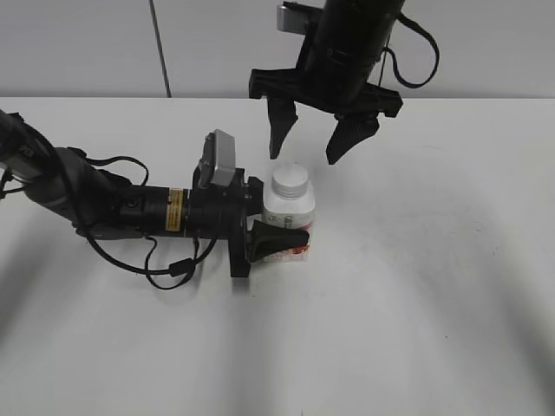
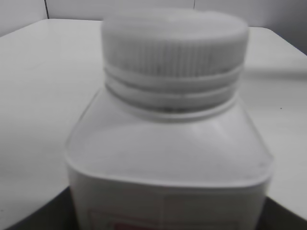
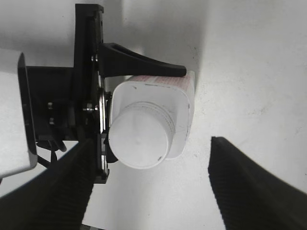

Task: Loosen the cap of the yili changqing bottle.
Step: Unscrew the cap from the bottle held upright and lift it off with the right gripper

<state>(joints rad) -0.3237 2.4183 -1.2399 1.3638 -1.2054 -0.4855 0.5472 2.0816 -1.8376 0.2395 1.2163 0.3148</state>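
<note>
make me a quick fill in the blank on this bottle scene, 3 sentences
The left gripper grips the bottle by its ____.
The right gripper hangs above the cap with its fingers ____.
The cap sits ____ the bottle's neck.

Missing words: body; open; on

Exterior view: raised, slanting down across the table (image 1: 434, 303), both arms in frame, moderate range. Left wrist view: level, very close behind the left tool's grasp, facing the bottle (image 2: 168, 163) and cap (image 2: 175, 45); focus soft. Right wrist view: straight down from above the right tool (image 3: 148, 187), close, cap (image 3: 139, 139) between its fingers (image 3: 254, 187). All three views share bottle and cap; exterior and right wrist views also share the left tool (image 1: 264, 232).
</note>
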